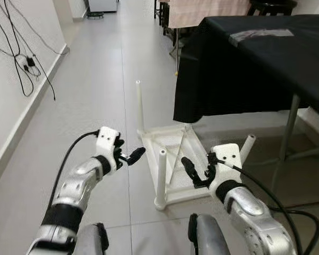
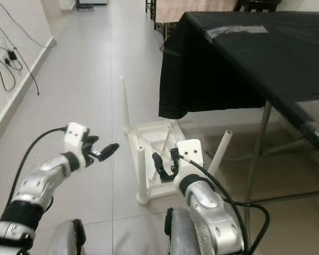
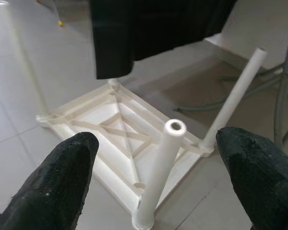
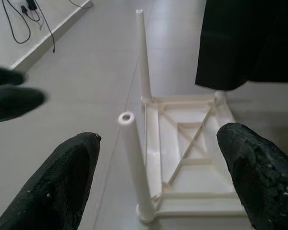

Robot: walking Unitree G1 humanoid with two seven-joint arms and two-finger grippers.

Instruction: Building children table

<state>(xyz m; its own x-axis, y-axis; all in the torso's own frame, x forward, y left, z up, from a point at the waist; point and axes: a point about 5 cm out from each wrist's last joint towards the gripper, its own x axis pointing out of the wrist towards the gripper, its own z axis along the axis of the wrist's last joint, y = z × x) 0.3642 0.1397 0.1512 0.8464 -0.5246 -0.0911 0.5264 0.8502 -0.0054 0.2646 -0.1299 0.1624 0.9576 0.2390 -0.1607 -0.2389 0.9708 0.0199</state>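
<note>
Upturned on the floor [image 1: 95,79] beside the black-draped counter [image 1: 266,48]: white children table [image 1: 173,159], legs up. Left gripper [image 1: 132,156] and right gripper [image 1: 193,171] flanking its nearest leg [image 1: 161,178], fingers spread, gripping nothing.

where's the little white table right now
The white children's table lies upside down on the floor tiles, legs pointing up, just ahead of the robot between the left end effector and right end effector, beside the black-draped table.
</note>
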